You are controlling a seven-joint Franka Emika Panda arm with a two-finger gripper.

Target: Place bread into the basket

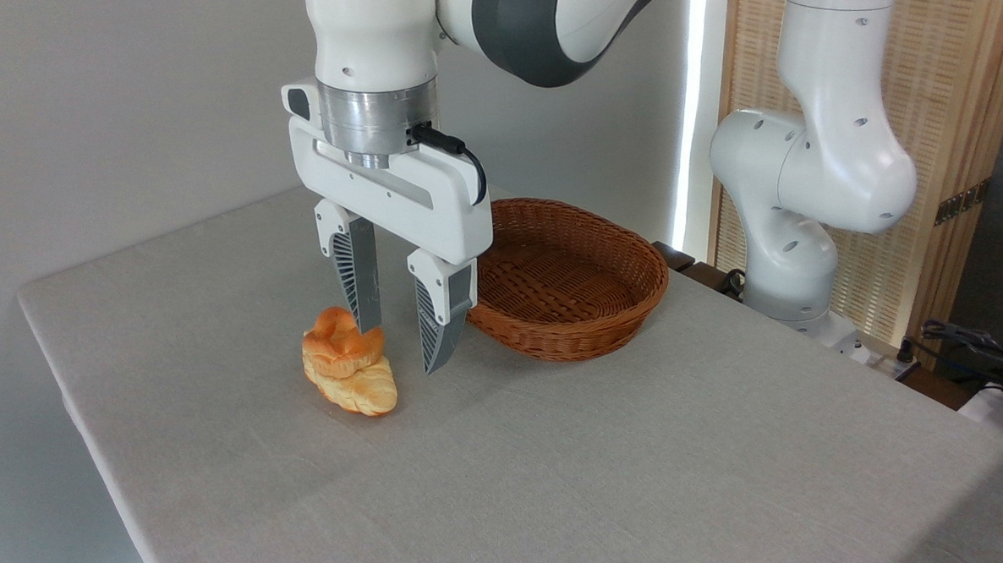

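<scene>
Jaws spread apart, pointing down, empty. Gripper (pixel 399 340) poised over bread (pixel 338 348), left finger tip at bun's top. Orange-brown knobbly bun resting on paler scored loaf (pixel 361 387), toward table's (pixel 629 465) left edge. Wicker basket (pixel 569 276) just right of gripper, near far edge, nothing inside.

Lumpy orange bread (pixel 336 338) beside wicker basket (pixel 618 320)

No text, label, brand, number or sign can be read anywhere in the camera view. The surfaces in view carry no legible marking at all.
</scene>
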